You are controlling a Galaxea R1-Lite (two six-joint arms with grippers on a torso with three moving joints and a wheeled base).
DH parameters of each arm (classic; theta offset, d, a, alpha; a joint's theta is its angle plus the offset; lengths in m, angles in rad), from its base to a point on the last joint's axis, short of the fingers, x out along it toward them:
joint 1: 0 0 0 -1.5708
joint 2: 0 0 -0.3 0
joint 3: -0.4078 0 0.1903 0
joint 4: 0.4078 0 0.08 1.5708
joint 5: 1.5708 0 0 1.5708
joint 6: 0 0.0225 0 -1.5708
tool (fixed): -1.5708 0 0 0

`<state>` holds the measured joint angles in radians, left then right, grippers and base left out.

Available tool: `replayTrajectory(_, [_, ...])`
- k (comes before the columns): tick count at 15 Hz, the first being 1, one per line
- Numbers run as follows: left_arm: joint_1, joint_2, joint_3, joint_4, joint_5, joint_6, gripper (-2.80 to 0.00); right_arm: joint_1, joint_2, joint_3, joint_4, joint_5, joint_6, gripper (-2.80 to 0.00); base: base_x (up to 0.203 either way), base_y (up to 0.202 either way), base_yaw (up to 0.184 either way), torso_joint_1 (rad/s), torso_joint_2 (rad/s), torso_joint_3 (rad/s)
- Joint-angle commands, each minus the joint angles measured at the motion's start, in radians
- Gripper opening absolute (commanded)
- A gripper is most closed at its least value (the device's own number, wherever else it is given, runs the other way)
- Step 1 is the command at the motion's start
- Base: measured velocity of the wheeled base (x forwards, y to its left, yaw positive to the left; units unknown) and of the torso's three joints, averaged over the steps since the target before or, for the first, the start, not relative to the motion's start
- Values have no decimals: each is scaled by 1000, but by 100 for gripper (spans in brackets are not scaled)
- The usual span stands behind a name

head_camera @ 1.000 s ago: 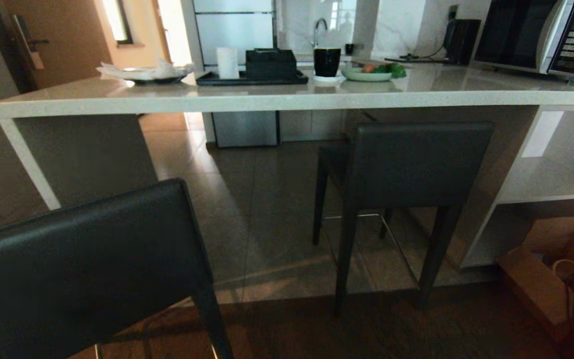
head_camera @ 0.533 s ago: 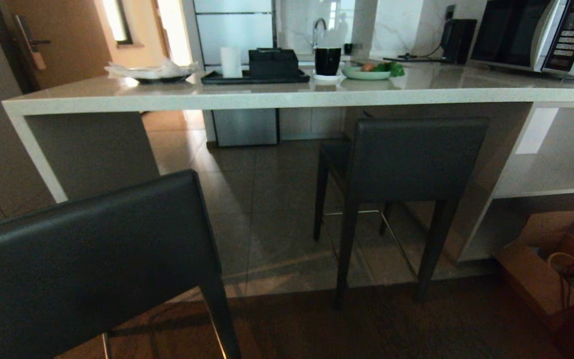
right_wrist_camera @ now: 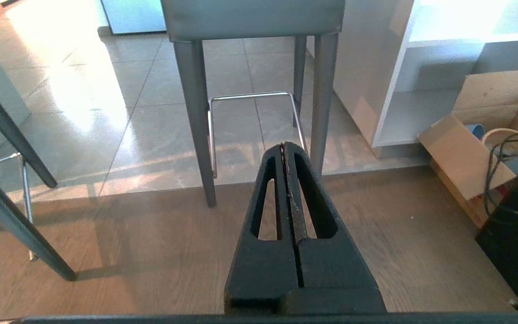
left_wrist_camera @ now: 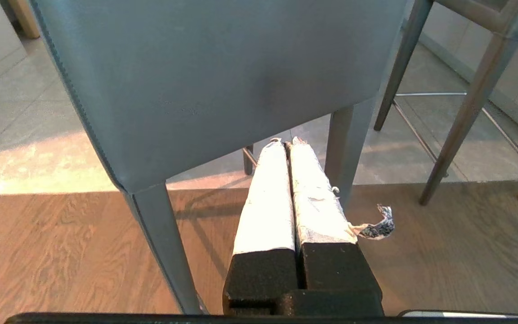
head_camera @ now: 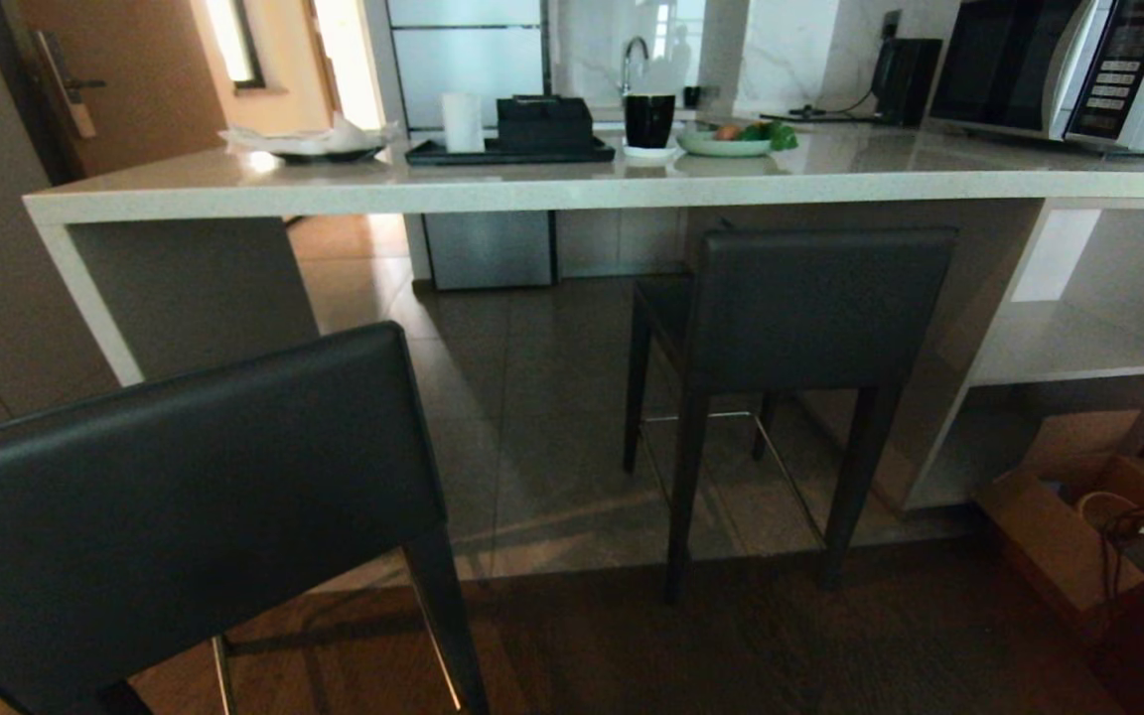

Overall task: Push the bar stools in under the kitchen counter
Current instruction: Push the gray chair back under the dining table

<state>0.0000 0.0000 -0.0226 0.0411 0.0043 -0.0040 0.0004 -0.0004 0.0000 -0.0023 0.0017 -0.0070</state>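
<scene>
The near stool [head_camera: 185,506] fills the lower left, clear of the kitchen counter [head_camera: 532,184]; the far stool [head_camera: 810,308] at centre right is only partly tucked under. Left gripper [left_wrist_camera: 286,146] and right gripper [right_wrist_camera: 284,146] hang empty, fingers pressed together. Push squarely on the near backrest, keeping the legs straight.

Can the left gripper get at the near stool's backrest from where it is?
Probably yes: the left gripper, shut, points at the near stool backrest with nothing between them.
</scene>
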Motion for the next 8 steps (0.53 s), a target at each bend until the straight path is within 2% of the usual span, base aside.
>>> replayTrajectory(1, [0,2,0,0,0,-1,-280,0,0,2,-1,0,-1,-280,0,0,0,0,0,0])
replayTrajectory(8, [0,2,1,0,0,-1,-280,0,0,2,-1,0,-1,-280,0,0,0,0,0,0])
